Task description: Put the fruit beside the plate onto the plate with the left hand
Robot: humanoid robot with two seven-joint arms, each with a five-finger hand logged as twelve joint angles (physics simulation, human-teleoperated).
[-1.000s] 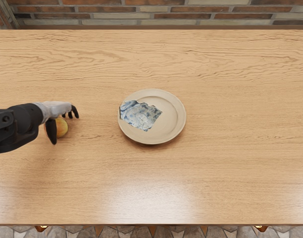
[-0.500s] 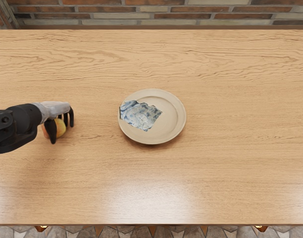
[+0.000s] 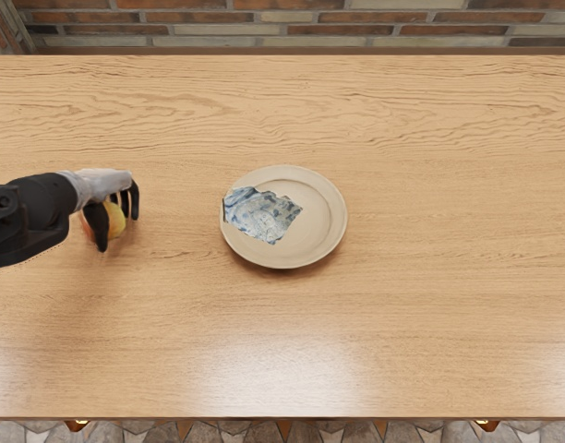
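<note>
Fruit | within left robot hand | hand clasps it | plate well apart

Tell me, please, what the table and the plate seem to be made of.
Table: wood, going by the grain lines; a pale glare near the front suggests a smooth, slightly glossy finish. Plate: probably ceramic, beige and matte, with a raised rim; the render leaves it open.

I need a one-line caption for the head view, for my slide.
The left hand grips a yellow fruit, left of the plate on the wooden table.
</note>
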